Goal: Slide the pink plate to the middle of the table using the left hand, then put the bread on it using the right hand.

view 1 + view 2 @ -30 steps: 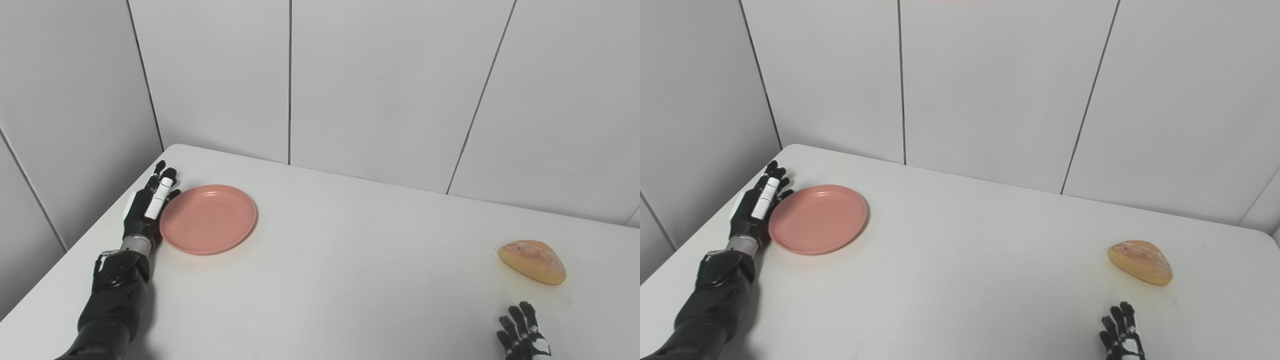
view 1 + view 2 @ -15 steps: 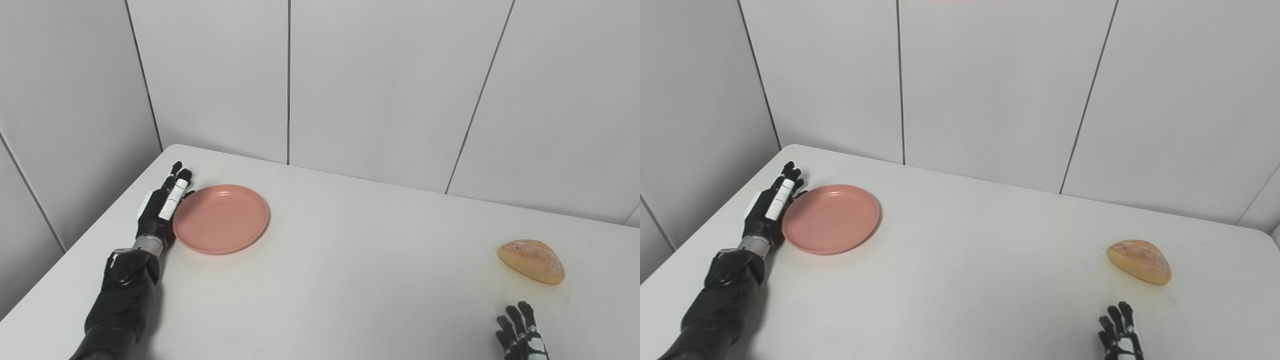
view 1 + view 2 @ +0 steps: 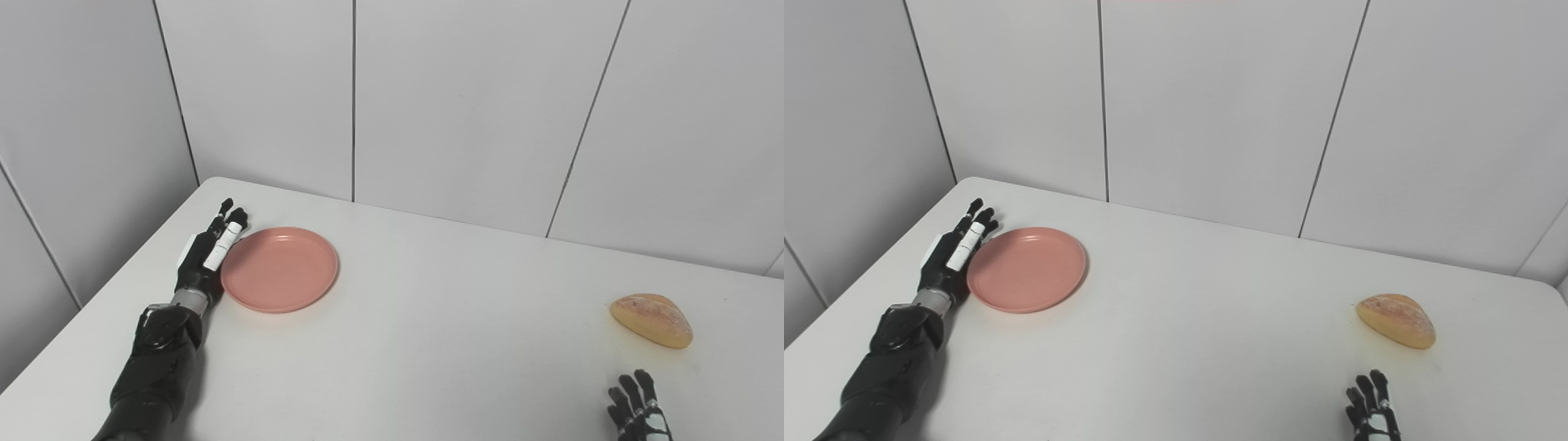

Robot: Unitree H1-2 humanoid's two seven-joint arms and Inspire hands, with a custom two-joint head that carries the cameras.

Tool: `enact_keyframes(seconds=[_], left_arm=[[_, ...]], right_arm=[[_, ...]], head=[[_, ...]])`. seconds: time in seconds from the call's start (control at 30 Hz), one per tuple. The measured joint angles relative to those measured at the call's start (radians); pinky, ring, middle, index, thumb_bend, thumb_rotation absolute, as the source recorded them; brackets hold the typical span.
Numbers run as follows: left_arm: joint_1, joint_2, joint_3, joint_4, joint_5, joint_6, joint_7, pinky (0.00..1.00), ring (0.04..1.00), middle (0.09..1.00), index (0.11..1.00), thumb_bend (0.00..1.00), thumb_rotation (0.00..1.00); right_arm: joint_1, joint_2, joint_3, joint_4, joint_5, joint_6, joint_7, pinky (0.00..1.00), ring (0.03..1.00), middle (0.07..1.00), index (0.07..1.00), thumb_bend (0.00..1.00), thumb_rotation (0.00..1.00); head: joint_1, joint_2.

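Observation:
A round pink plate [image 3: 280, 268] lies flat on the white table [image 3: 429, 331], left of its middle. My left hand [image 3: 208, 251] is open, fingers straight, its side against the plate's left rim; it also shows in the right eye view [image 3: 952, 254]. A golden bread roll [image 3: 651, 320] lies on the table at the right. My right hand [image 3: 637, 413] is open with its fingers apart, low at the bottom edge, a little in front of the bread and apart from it.
Grey panelled walls stand close behind the table and along its left side. The table's left edge runs just left of my left arm. The wide stretch of table between plate and bread is bare white surface.
My left hand has moved to the right with the pink plate sliding ahead of it. The bread and my right hand have stayed where they were.

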Motion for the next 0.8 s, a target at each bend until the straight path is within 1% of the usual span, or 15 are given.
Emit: enact_keyframes(seconds=[0.07, 0.17, 0.2, 0.3, 0.4, 0.43, 0.47, 0.53, 0.6, 0.67, 0.7, 0.8], left_arm=[[0.016, -0.03, -0.008, -0.052, 0.008, 0.025, 0.012, 0.82, 0.924, 0.95, 0.943, 0.99, 0.66], [0.021, -0.06, -0.01, -0.087, 0.01, 0.051, 0.019, 0.84, 0.919, 0.951, 0.943, 0.99, 0.66], [0.022, -0.065, -0.011, -0.099, 0.01, 0.064, 0.019, 0.85, 0.918, 0.952, 0.945, 0.99, 0.65], [0.026, -0.077, -0.018, -0.128, 0.02, 0.091, 0.02, 0.8, 0.914, 0.948, 0.962, 0.97, 0.68], [0.029, -0.092, -0.026, -0.153, 0.026, 0.114, 0.024, 0.81, 0.919, 0.945, 0.96, 0.97, 0.68], [0.029, -0.097, -0.027, -0.16, 0.026, 0.119, 0.025, 0.82, 0.92, 0.944, 0.958, 0.97, 0.68], [0.029, -0.101, -0.029, -0.164, 0.026, 0.126, 0.025, 0.83, 0.924, 0.946, 0.959, 0.96, 0.67], [0.029, -0.106, -0.03, -0.168, 0.025, 0.133, 0.02, 0.84, 0.928, 0.948, 0.96, 0.96, 0.67], [0.029, -0.107, -0.03, -0.169, 0.023, 0.136, 0.014, 0.84, 0.93, 0.949, 0.954, 0.96, 0.67], [0.029, -0.107, -0.03, -0.169, 0.022, 0.136, 0.011, 0.85, 0.937, 0.952, 0.957, 0.95, 0.67], [0.029, -0.107, -0.03, -0.169, 0.021, 0.136, 0.006, 0.84, 0.939, 0.953, 0.957, 0.93, 0.67], [0.029, -0.108, -0.03, -0.169, 0.018, 0.137, -0.011, 0.85, 0.94, 0.952, 0.956, 0.91, 0.65]], right_arm=[[0.0, 0.001, 0.002, -0.001, 0.0, 0.001, -0.002, 1.0, 0.959, 0.963, 0.984, 0.83, 0.88], [0.001, 0.005, 0.007, -0.005, -0.001, 0.005, -0.008, 1.0, 0.951, 0.956, 0.976, 0.84, 0.88], [0.002, 0.006, 0.008, -0.008, -0.001, 0.007, -0.009, 1.0, 0.951, 0.956, 0.976, 0.84, 0.88], [0.003, 0.01, 0.012, -0.013, -0.004, 0.011, -0.018, 0.99, 0.942, 0.949, 0.966, 0.83, 0.87], [0.003, 0.015, 0.015, -0.014, -0.012, 0.014, -0.024, 0.99, 0.937, 0.944, 0.961, 0.84, 0.86], [0.003, 0.017, 0.016, -0.015, -0.016, 0.014, -0.027, 0.98, 0.936, 0.942, 0.96, 0.85, 0.85], [0.003, 0.019, 0.017, -0.015, -0.02, 0.014, -0.03, 0.99, 0.937, 0.943, 0.96, 0.85, 0.86], [0.002, 0.02, 0.023, -0.017, -0.025, 0.016, -0.034, 0.99, 0.937, 0.942, 0.959, 0.85, 0.86], [0.002, 0.024, 0.03, -0.02, -0.036, 0.019, -0.039, 0.98, 0.932, 0.941, 0.958, 0.85, 0.86], [0.002, 0.03, 0.033, -0.022, -0.043, 0.02, -0.045, 0.97, 0.93, 0.942, 0.957, 0.85, 0.86], [0.003, 0.033, 0.035, -0.023, -0.047, 0.02, -0.051, 0.97, 0.929, 0.943, 0.956, 0.85, 0.86], [0.002, 0.042, 0.04, -0.026, -0.063, 0.024, -0.063, 0.97, 0.933, 0.945, 0.957, 0.85, 0.86]], head=[[0.0, 0.002], [-0.011, 0.006], [-0.018, 0.011], [-0.032, 0.018], [-0.048, 0.026], [-0.066, 0.034], [-0.066, 0.034], [-0.107, 0.047], [-0.124, 0.054], [-0.124, 0.054], [-0.15, 0.06], [-0.164, 0.063]])
